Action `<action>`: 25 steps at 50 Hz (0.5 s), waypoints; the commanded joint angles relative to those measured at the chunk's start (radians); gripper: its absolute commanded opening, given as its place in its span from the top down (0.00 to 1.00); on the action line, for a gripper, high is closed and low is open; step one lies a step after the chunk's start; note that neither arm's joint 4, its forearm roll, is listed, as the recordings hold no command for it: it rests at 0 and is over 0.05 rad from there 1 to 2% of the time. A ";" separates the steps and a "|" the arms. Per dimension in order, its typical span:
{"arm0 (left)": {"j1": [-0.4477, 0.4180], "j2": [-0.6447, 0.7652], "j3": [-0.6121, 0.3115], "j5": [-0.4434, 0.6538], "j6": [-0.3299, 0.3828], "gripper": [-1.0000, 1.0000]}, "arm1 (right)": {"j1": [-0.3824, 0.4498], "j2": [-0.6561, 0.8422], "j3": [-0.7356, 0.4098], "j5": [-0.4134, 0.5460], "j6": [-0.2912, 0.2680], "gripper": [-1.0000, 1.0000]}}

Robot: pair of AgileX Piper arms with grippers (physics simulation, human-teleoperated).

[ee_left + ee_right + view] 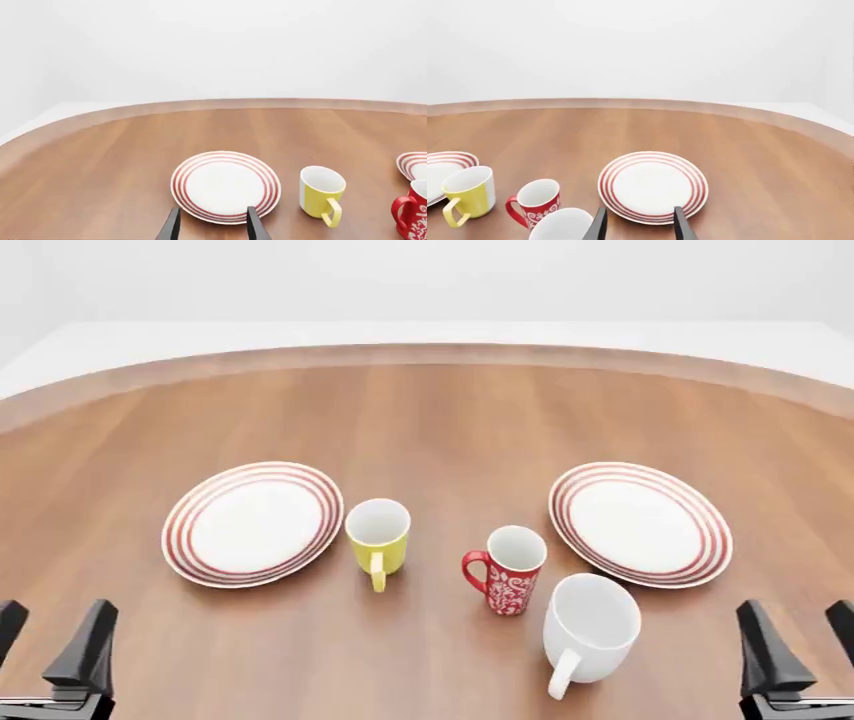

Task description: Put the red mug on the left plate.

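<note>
Left wrist view: left tool (pixel 213 227) spread wide and empty, only two dark finger tips showing. The left plate (pixel 225 186) lies just ahead of the tips: round, flat, glossy white with thin red rings at the rim. Beyond it to one side is the yellow mug (pixel 321 194), plain and upright, handle toward the camera. The red mug (pixel 413 210) is cut by the frame edge, well apart from this tool. The counter (pixel 100 165) is smooth brown wood grain with a rounded edge.

Front view: the red mug (pixel 509 571) stands upright mid-counter, between the yellow mug (pixel 378 538) and the white mug (pixel 589 628), just beside the latter. It sits forward of both tools and closer to the right tool (pixel 801 665), which is parted wide and empty, as is the left tool (pixel 51 652). The left plate (pixel 254 522) is ahead of the left tool, the right plate (pixel 641 523) ahead of the right one.

Right wrist view: the right tool (pixel 640 227) gapes, nothing held. The red mug (pixel 536 202) is off to the side, white inside, swirl print. The white mug (pixel 560 224) crowds it.

Judgement: looks like ceramic, so rigid, glazed, likely slippery, moderately weighty, chips if dropped. It is slim, so pinch across the body or over the rim wall on the side away from the white mug; the handle loop looks too thin to trust.
</note>
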 commanded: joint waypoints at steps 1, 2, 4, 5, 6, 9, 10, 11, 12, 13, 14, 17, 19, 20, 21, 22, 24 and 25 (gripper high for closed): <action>-0.002 0.006 -0.005 0.001 -0.004 0.00 | -0.005 0.010 -0.006 -0.004 0.000 0.00; -0.001 0.005 -0.005 0.002 -0.003 0.00 | -0.005 0.011 -0.006 -0.004 0.000 0.00; 0.002 0.010 -0.003 -0.002 -0.002 0.00 | -0.005 0.009 -0.007 -0.001 0.001 0.00; 0.002 0.010 -0.003 0.000 -0.003 0.00 | -0.005 0.007 -0.007 0.000 0.001 0.00; 0.002 0.010 -0.003 0.000 -0.003 0.00 | -0.005 0.007 -0.007 0.000 0.001 0.00; 0.007 0.012 -0.003 -0.001 0.005 0.00 | -0.005 0.003 -0.007 0.005 0.001 0.00; 0.002 0.012 -0.004 0.004 0.009 0.00 | -0.005 0.002 -0.007 0.005 0.001 0.00; 0.002 0.012 -0.004 0.004 0.009 0.00 | -0.005 0.002 -0.007 0.005 0.001 0.00; 0.003 0.004 -0.006 0.009 0.020 0.00 | -0.005 0.001 -0.007 0.006 0.001 0.00; 0.000 0.010 -0.007 0.008 0.028 0.00 | -0.005 -0.002 -0.004 0.006 0.002 0.00; 0.008 0.008 -0.005 0.005 0.038 0.00 | -0.005 -0.002 -0.004 0.005 -0.001 0.00; 0.008 0.013 -0.005 0.003 0.031 0.00 | -0.005 -0.002 -0.004 0.006 0.002 0.00; 0.011 0.001 -0.006 0.011 0.031 0.00 | -0.005 -0.002 -0.004 0.006 0.001 0.00; 0.015 0.003 -0.005 0.011 0.038 0.00 | -0.005 -0.002 -0.004 0.005 0.000 0.00; 0.014 0.002 -0.005 0.011 0.038 0.00 | -0.005 -0.002 -0.004 0.005 0.000 0.00; 0.016 0.002 -0.005 0.012 0.033 0.00 | -0.005 -0.002 -0.004 0.006 0.001 0.00; 0.015 0.001 -0.007 0.014 0.041 0.00 | -0.005 -0.002 -0.004 0.006 0.000 0.00; 0.017 -0.002 -0.012 0.019 0.038 0.00 | -0.005 -0.002 -0.004 0.005 0.000 0.00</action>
